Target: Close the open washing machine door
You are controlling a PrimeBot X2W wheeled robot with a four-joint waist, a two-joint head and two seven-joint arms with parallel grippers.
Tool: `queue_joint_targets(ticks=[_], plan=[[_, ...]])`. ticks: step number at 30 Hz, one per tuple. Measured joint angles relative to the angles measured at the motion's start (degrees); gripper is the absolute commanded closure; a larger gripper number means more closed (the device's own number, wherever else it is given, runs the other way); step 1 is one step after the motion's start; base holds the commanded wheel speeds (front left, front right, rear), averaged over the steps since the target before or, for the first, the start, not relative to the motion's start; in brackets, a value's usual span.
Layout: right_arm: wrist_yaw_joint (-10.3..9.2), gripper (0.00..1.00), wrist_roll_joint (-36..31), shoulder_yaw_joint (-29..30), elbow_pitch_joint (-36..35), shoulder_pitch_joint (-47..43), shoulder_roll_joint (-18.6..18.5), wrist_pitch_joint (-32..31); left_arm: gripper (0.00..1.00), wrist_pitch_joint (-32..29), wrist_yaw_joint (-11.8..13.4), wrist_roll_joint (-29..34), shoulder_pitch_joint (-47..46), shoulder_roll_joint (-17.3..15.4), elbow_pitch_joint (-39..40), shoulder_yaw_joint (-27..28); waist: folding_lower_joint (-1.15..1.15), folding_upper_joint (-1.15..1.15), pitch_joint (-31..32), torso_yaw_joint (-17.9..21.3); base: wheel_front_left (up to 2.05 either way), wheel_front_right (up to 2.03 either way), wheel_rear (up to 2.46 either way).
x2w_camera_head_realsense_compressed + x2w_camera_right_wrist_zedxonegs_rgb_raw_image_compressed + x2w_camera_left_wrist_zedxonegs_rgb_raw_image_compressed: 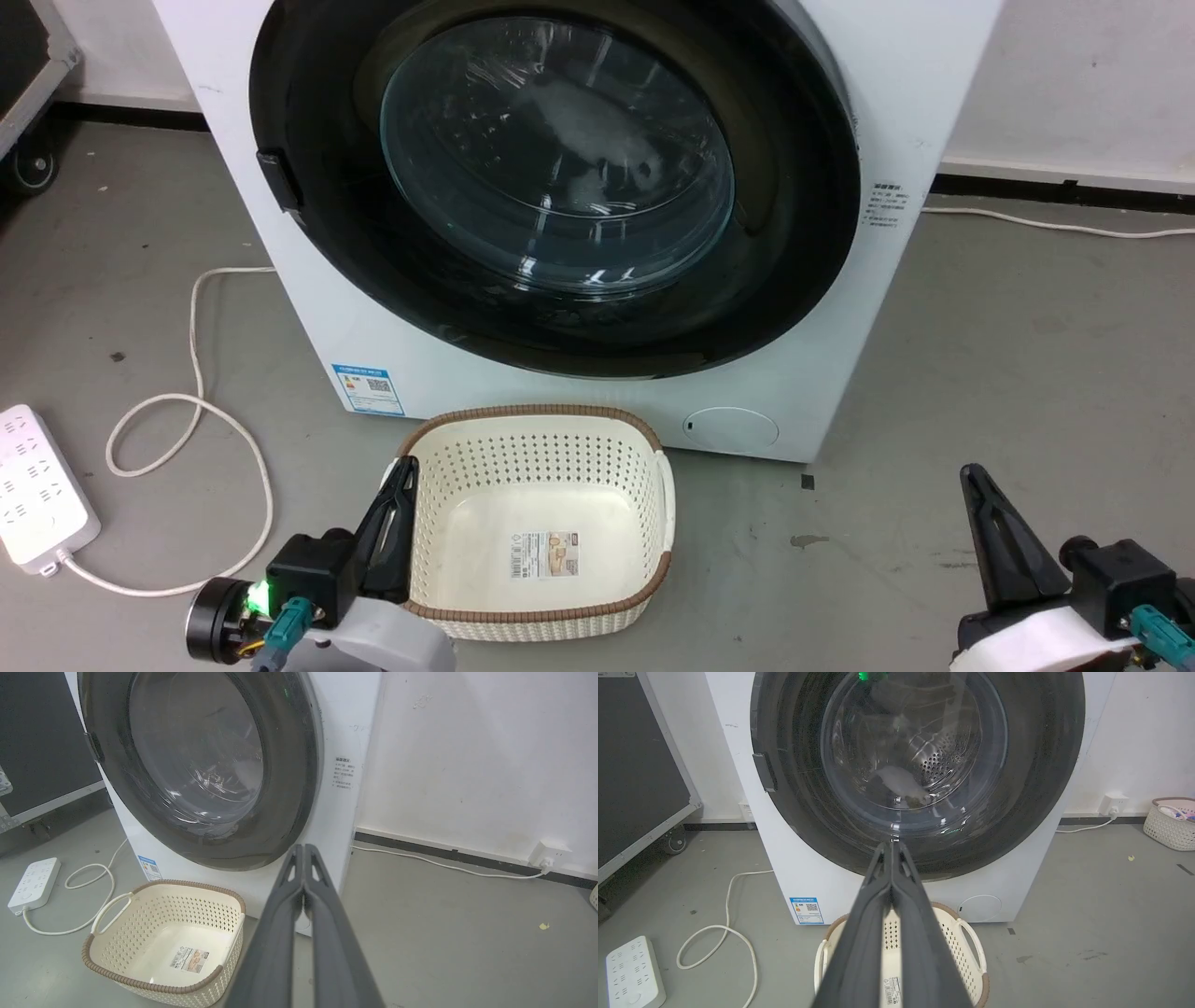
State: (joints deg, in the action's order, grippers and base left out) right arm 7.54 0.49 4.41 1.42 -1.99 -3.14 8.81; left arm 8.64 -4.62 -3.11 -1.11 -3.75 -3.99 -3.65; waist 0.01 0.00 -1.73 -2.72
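Left hand point(893, 844) pinched empty, facing glossy black washing machine door point(1041, 765)

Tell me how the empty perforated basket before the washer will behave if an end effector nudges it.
The laundry basket is empty, thin perforated plastic, so probably light; a nudge would likely slide it across the smooth floor. Its wide flat base makes tipping unlikely.

We find a basket point(537, 412) standing just before the washing machine door point(560, 159), with open floor point(990, 355) to its right.
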Motion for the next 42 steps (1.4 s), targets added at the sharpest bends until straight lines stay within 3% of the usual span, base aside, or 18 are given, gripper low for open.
queue_joint_targets(ticks=[42], plan=[[0.00,1.00,-0.03,-2.98,-0.69,0.90,0.01,-6.11,1.00,-5.97,3.03,1.96,0.05,0.68,2.66,2.47,0.00,0.00,1.22,1.91,0.00,0.00,0.00]])
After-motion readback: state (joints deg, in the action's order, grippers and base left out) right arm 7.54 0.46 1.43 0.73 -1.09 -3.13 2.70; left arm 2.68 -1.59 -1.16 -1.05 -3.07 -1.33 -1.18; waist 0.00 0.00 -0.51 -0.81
